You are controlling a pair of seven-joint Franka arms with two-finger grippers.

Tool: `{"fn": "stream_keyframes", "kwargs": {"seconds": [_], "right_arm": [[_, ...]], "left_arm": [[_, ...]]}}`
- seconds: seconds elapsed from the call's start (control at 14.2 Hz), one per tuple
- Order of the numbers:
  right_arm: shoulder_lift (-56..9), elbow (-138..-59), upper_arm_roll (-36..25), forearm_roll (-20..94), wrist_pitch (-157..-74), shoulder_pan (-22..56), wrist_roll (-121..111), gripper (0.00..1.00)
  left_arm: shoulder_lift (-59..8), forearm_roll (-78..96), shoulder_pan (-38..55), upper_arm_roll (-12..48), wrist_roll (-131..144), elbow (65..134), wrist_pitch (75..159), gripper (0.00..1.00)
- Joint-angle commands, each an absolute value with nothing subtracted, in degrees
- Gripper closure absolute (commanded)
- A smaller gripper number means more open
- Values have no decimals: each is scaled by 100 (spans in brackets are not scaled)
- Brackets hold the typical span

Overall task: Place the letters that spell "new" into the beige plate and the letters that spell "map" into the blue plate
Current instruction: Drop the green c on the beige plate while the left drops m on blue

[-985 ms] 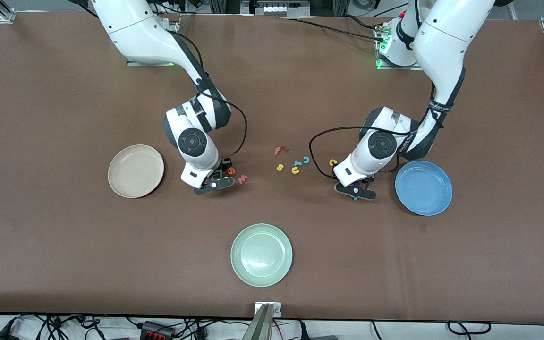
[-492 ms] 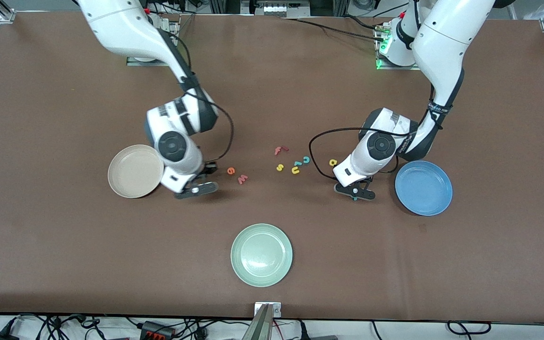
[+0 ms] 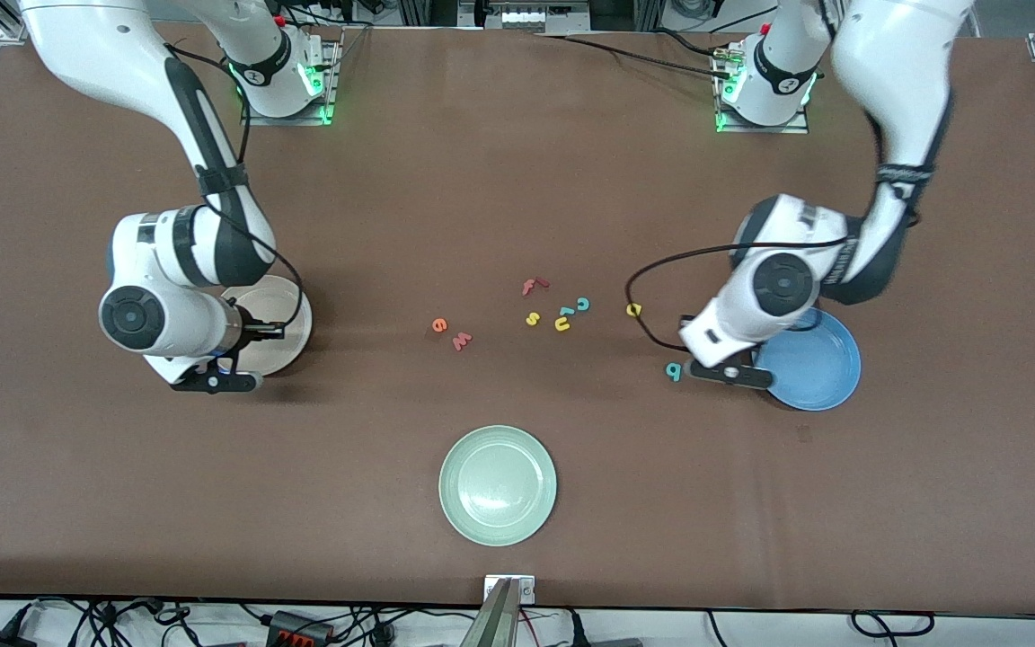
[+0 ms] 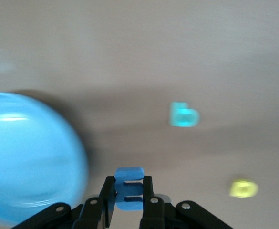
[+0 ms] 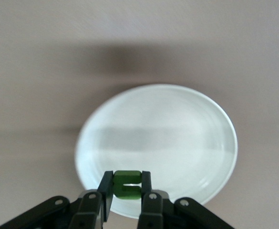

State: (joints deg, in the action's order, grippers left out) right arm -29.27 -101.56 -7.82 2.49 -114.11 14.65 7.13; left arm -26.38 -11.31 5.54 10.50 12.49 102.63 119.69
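Grippers both carry letters, we see. Our left gripper (image 4: 129, 202) is clamped on the blue m (image 4: 129, 188), up beside the blue plate (image 3: 818, 359). Our right gripper (image 5: 127, 202) pinches the green n (image 5: 128, 184) over the beige plate (image 3: 284, 341). Teal p (image 3: 674, 369) and yellow a (image 3: 633, 309) lie near the blue plate; orange e (image 3: 438, 324) and red-pink w (image 3: 462, 341) lie mid-table, touching nothing.

Two glossy white arms (image 3: 167, 99) with black joint bands, looping black cables, green-lit bases, black claws (image 3: 212, 382).
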Motion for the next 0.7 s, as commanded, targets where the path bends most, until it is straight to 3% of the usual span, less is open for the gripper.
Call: {"fn": "stream_keyframes", "kwargs": {"seconds": [0.0, 0.28, 0.35, 0.42, 0.49, 0.56, 0.63], "right_arm": [[-2812, -10712, -712, 255, -11469, 1380, 668, 91], [-2944, -10828, -712, 264, -11960, 1327, 677, 88], [-3005, -10828, -712, 264, -12171, 1318, 668, 76], [-3067, -10819, -712, 264, -12356, 1310, 668, 41], [-3067, -10802, -712, 264, -12444, 1310, 668, 0], [-3015, -10776, -712, 272, -12419, 1362, 703, 0], [-2919, -10706, -695, 264, -12349, 1406, 755, 0]], "left_arm": [[-2654, -1582, -77, 1099, 775, 10160, 11760, 89], [-2996, -1582, -553, 1116, 431, 10335, 12004, 89], [-3006, -1582, -580, 1108, 431, 10588, 12354, 88], [-3006, -1582, -624, 1116, 448, 10861, 12810, 85], [-3015, -1582, -659, 1108, 483, 11011, 13084, 70], [-3023, -1582, -677, 1116, 501, 11013, 13096, 43], [-3006, -1582, -694, 1116, 492, 10995, 13096, 0]]}}
